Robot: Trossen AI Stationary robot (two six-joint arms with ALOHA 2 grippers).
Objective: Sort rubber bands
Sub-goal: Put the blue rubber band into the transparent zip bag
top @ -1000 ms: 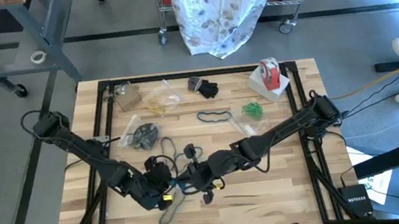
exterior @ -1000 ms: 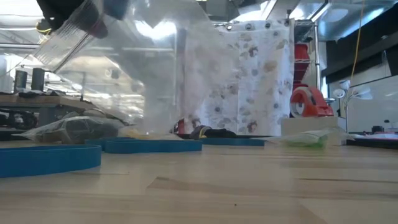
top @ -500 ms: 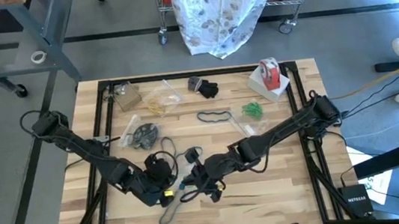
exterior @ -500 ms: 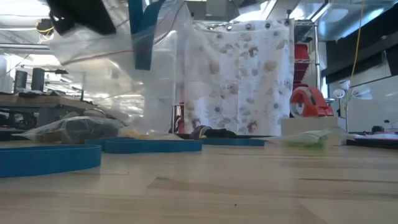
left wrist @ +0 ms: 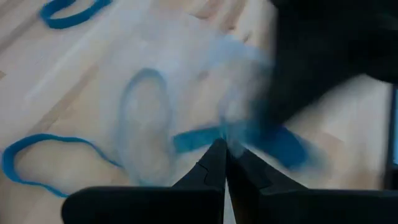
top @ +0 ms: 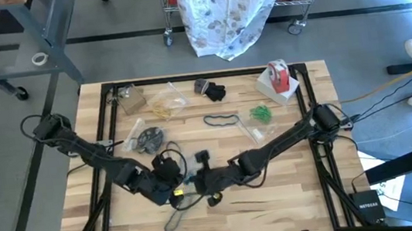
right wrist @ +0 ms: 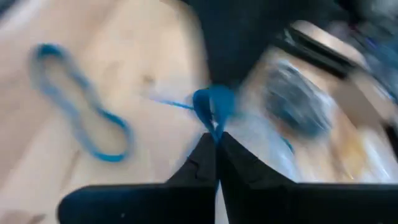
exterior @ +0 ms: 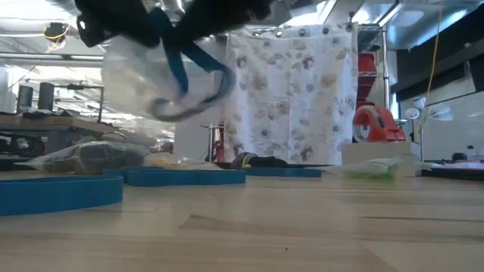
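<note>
High view: both arms meet at the lower middle of the wooden tabletop (top: pixel 292 191). The left tool (top: pixel 174 191) and right tool (top: pixel 198 185) sit almost touching, each pinched closed. A blue rubber band (top: pixel 222 119) lies at centre, a green bunch (top: pixel 260 113) to its right, a black glove-like item near the top edge, and a tape roll (top: pixel 278 73) at upper right.

Low view: at upper left a clear bag (exterior: pixel 144 75) hangs off the tabletop with a blue band (exterior: pixel 185 64) at it; more blue bands (exterior: pixel 181 177) lie flat below.

Left wrist view: the left tool (left wrist: pixel 221 152) is clamped on the bag's film (left wrist: pixel 155 93).

Right wrist view: the right tool (right wrist: pixel 214 140) is closed on a blue band (right wrist: pixel 214 106); another loop (right wrist: pixel 81 106) lies at left.
</note>
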